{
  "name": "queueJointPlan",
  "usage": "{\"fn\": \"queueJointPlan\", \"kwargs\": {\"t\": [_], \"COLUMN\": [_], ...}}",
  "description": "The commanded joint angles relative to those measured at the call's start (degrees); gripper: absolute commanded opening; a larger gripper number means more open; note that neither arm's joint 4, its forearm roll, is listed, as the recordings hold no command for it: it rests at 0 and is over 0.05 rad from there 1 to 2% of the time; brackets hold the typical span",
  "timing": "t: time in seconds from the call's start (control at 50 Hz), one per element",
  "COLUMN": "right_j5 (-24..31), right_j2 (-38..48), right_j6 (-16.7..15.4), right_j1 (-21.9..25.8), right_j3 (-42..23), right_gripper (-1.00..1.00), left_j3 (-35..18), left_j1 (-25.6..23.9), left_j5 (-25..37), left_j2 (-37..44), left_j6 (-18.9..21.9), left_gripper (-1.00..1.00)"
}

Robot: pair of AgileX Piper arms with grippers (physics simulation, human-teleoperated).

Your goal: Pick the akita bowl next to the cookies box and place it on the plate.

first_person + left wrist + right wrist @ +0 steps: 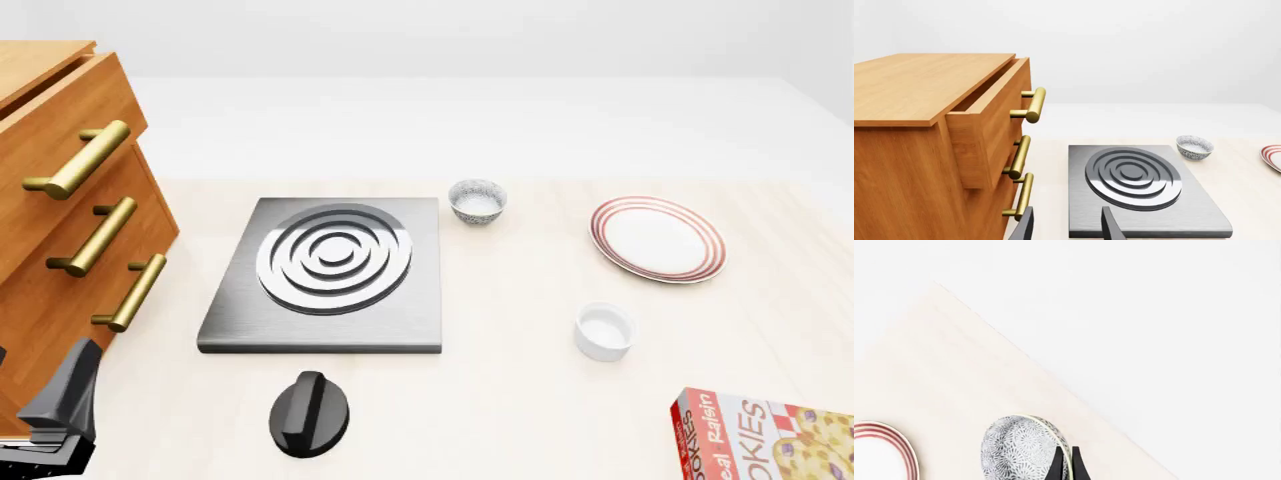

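At the far left stands the wooden drawer cabinet with brass handles, its top drawer pulled partly out. My left jaws hang beside it with the two fingers spread and nothing between them, above the near edge of the stove plate. In front of that plate lies a black knob. Past the plate's far right corner sits a second patterned bowl, alone on the surface. Further right stands a plain white cup, and beyond it the plate with its red rings. At the near right edge lies the cookies box. My right jaws do not show in the front view; in the right wrist view they are pressed onto the rim of the akita bowl, which is held tipped on its side above the surface, with the plate's edge just beside it.
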Motion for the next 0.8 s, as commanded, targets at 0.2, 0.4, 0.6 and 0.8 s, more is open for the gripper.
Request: {"fn": "queueJointPlan", "kwargs": {"t": [0.2,0.4,0.6,0.8], "right_j5": [7.0,9.8,10.8,11.8], "right_j2": [-6.0,-8.7,-9.3,-9.0], "right_j6": [-0.1,-0.2,0.3,2.9], "right_j1": [4.5,8.2,11.0,14.6], "right_j3": [-3.8,-4.5,-4.6,-6.6], "right_gripper": [-1.00,-1.00,-1.00,-1.00], "left_j3": [0.0,0.0,0.0,0.0], "left_j1": [0.0,0.0,0.0,0.0], "left_j5": [0.0,0.0,0.0,0.0], "left_j2": [0.0,0.0,0.0,0.0], "left_j6": [0.0,0.0,0.0,0.0], "left_gripper": [1.00,1.00,1.00,1.00]}}
